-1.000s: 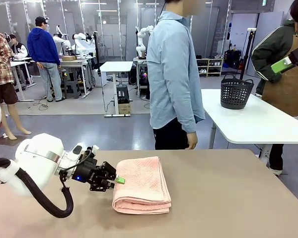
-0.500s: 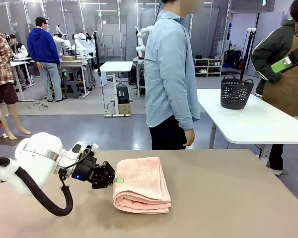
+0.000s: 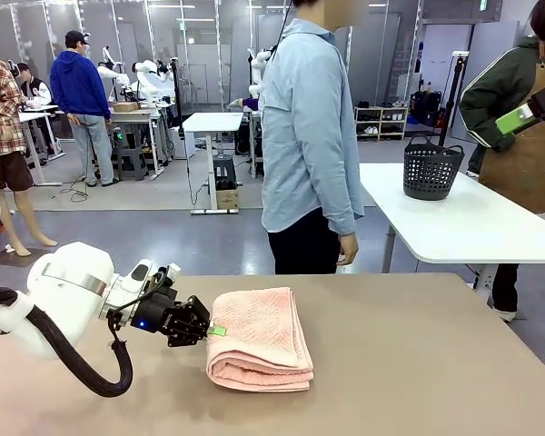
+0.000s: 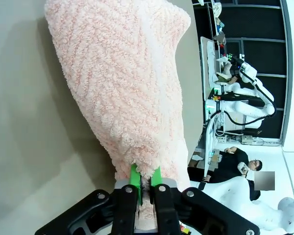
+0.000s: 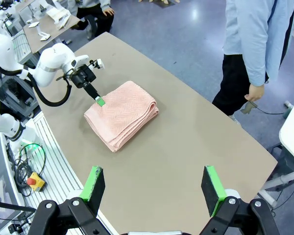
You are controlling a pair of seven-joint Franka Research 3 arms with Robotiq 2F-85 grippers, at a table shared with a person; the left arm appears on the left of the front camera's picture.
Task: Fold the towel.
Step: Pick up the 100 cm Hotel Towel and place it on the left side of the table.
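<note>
The pale pink towel (image 3: 260, 338) lies folded into a thick rectangle on the tan table (image 3: 418, 363), left of centre. It also lies there in the right wrist view (image 5: 121, 114). My left gripper (image 3: 214, 331) is at the towel's left edge, low over the table. In the left wrist view this gripper (image 4: 146, 180) is shut on the towel (image 4: 122, 93), with terry pinched between the green pads. My right gripper (image 5: 153, 188) hangs open high above the table's near edge, holding nothing. One of its green-padded fingers (image 3: 515, 119) juts in at the upper right of the front view.
A person in a light blue shirt (image 3: 309, 136) stands at the table's far edge, one hand (image 3: 347, 247) hanging down. A white table (image 3: 472, 227) with a black basket (image 3: 432, 168) stands behind on the right.
The person at the far edge has shifted slightly left. My left gripper has stayed in place at the towel's edge. The towel keeps its shape.
</note>
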